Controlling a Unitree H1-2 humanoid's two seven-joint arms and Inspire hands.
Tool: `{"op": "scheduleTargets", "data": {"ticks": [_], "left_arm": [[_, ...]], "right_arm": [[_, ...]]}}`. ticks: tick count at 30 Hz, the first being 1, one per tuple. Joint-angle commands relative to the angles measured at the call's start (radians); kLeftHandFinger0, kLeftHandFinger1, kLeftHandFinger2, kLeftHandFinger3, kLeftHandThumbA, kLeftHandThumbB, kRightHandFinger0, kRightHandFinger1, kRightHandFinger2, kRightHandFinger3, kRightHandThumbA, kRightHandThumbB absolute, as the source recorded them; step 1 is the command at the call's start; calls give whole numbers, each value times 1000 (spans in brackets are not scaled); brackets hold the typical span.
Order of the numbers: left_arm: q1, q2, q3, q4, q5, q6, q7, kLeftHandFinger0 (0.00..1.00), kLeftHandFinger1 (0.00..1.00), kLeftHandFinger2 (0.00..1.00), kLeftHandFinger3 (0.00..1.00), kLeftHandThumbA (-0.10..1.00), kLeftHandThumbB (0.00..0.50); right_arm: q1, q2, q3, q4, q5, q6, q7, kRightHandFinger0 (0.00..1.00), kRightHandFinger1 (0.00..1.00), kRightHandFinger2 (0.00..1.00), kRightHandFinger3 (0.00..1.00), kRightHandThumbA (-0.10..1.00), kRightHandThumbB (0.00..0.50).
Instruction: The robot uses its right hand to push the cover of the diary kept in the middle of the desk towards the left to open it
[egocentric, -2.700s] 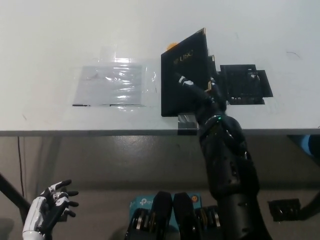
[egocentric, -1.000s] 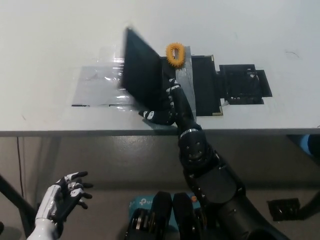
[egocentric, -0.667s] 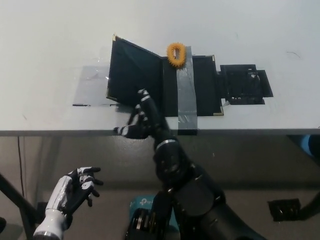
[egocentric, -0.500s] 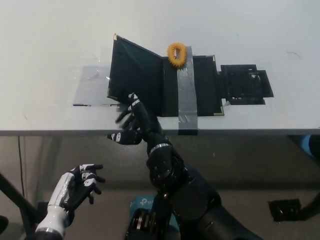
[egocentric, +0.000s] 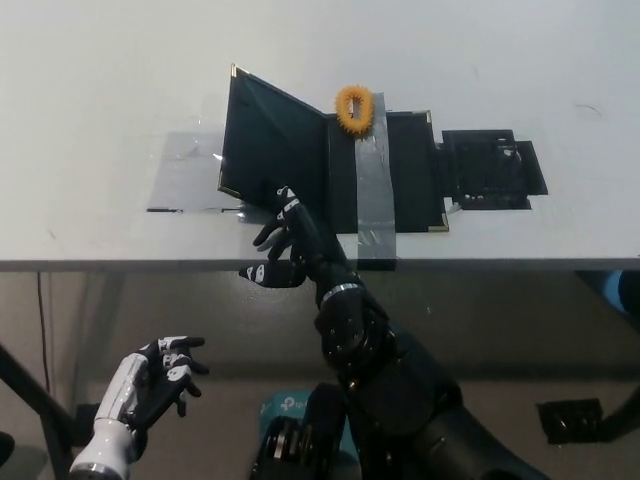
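Right hand (egocentric: 283, 243) hovers at the bench (egocentric: 100, 100) front edge, fingers spread, holding nothing, just near the lower corner of the cover (egocentric: 270, 140); the left hand (egocentric: 155, 372) hangs below bench level, fingers apart. The diary (egocentric: 330, 160) lies mid-bench, open, taped down by a grey strip (egocentric: 372, 190), presumably so only the cover swings. Spine runs near-to-far, long axis left-right; the cover looks slightly raised.

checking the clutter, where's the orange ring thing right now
In the head view the orange ring sits at the far edge of the open diary, on top of the grey tape strip, near the desk's middle.
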Motion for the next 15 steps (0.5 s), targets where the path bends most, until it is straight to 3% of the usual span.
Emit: {"op": "scheduleTargets", "data": {"ticks": [1,2,5,6,7,8,9,10,11,12,13,15], "left_arm": [[1,3,9,-15,-4,-11,-4,206,305,395,534,324,406],[10,-2,9,-16,-5,-15,-2,202,304,389,536,318,396],[28,-3,13,-19,-9,-25,-7,206,319,399,536,302,385],[29,-1,10,-20,-2,-24,-5,208,318,394,520,304,381],[29,0,9,-20,3,-20,-3,220,325,395,520,313,376],[29,2,8,-20,2,-22,-6,235,335,403,525,318,367],[37,5,13,-23,-4,-21,-8,244,338,409,534,320,369],[38,6,13,-25,-4,-18,-9,247,339,410,537,321,366],[38,6,13,-26,-2,-17,-8,249,338,412,540,321,360],[38,7,16,-29,-6,-9,-8,261,346,423,553,320,350],[38,7,18,-31,-8,0,-6,286,358,435,577,321,347],[41,10,25,-33,-11,8,-6,312,373,464,599,322,334]], "right_arm": [[-8,-31,-20,-97,-13,3,50,254,361,542,1000,1000,235],[-1,-36,-19,-132,-16,27,67,164,281,450,1000,1000,209],[13,-51,-28,-264,-1,103,129,147,250,401,1000,1000,188],[17,-55,-45,-313,21,119,149,37,124,256,1000,1000,190],[21,-60,-54,-348,35,126,166,254,395,501,1000,1000,201],[26,-63,-69,-399,51,161,186,594,711,753,1000,1000,232],[29,-58,-84,-453,77,210,213,870,948,992,1000,1000,262],[34,-61,-98,-500,99,240,236,1000,1000,1000,1000,1000,238],[38,-64,-109,-535,119,256,256,1000,1000,1000,1000,1000,293],[41,-55,-139,-591,160,297,271,1000,1000,1000,1000,1000,217],[49,-50,-171,-672,210,372,296,1000,1000,1000,1000,1000,221],[72,-61,-223,-805,339,382,346,1000,1000,1000,1000,1000,202]]}}
